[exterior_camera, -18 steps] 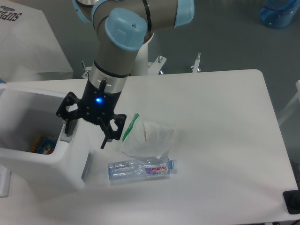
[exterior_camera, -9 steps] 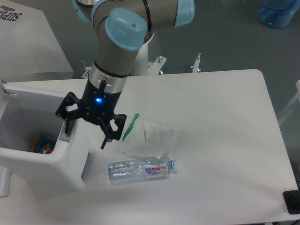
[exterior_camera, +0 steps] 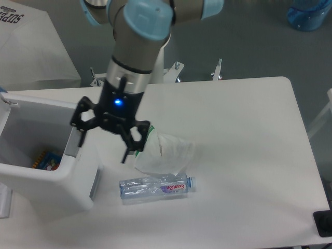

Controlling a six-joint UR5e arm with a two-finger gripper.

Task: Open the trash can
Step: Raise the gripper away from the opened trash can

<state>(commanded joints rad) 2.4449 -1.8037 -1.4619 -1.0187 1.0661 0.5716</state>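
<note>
- The large boxy white plastic trash can point(exterior_camera: 49, 174) with rounded corners stands at the left edge of the white table point(exterior_camera: 244, 150), partly out of view; its top is already open, so the inside and a colourful packet point(exterior_camera: 46, 160) at the bottom can be seen.
- The flat white lid point(exterior_camera: 39, 97) appears swung back on the left side of the bin, though its hinge is not visible.
- I judge the bin to be light, stiff and smooth, so it may slide under a sideways push; pressing straight down on the near-right rim or the tab edge seems safer than gripping a wall.
- The black two-finger gripper point(exterior_camera: 102, 148) hangs just right of the bin's right rim, fingers spread and holding nothing, with a blue light glowing on its body.
- Right of the gripper lies a crumpled white plastic bag with a green strip point(exterior_camera: 163, 150), touching the table.
- Nearer, a clear plastic bottle point(exterior_camera: 155, 187) lies on its side, just beside the bag and well clear of the bin.
- The task looks essentially done.
</note>
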